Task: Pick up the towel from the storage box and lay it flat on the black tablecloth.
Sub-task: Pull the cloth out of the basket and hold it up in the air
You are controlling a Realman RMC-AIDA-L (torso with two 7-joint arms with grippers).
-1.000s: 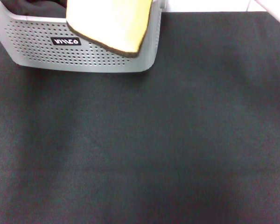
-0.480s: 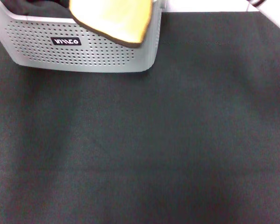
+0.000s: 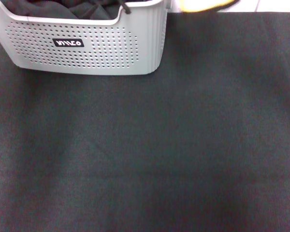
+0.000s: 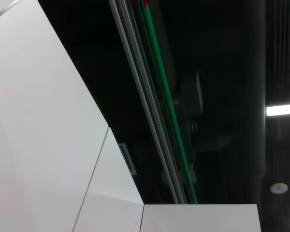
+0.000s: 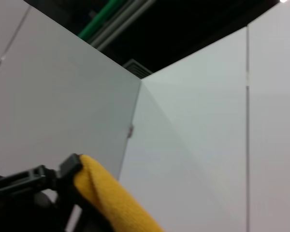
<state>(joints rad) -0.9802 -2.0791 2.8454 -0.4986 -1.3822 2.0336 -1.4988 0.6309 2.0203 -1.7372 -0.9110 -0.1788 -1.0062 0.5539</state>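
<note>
Only a blurred yellow sliver of the towel (image 3: 203, 5) shows in the head view, at the top edge just right of the storage box (image 3: 87, 48) and clear of it. The box is a light grey perforated basket with a black label, standing at the far left on the black tablecloth (image 3: 159, 145). In the right wrist view the yellow towel (image 5: 111, 198) drapes over the black parts of my left gripper (image 5: 67, 179), which is shut on it, held high with white walls behind. My left gripper appears only in that view; its wrist camera faces ceiling and wall panels.
Dark black garments (image 3: 63, 7) fill the storage box. A white surface (image 3: 275, 5) borders the tablecloth along the far right edge.
The towel hung over the box's front right rim; it has since risen and moved right, almost out of the top of the head view, uncovering the box's rim and the garments.
</note>
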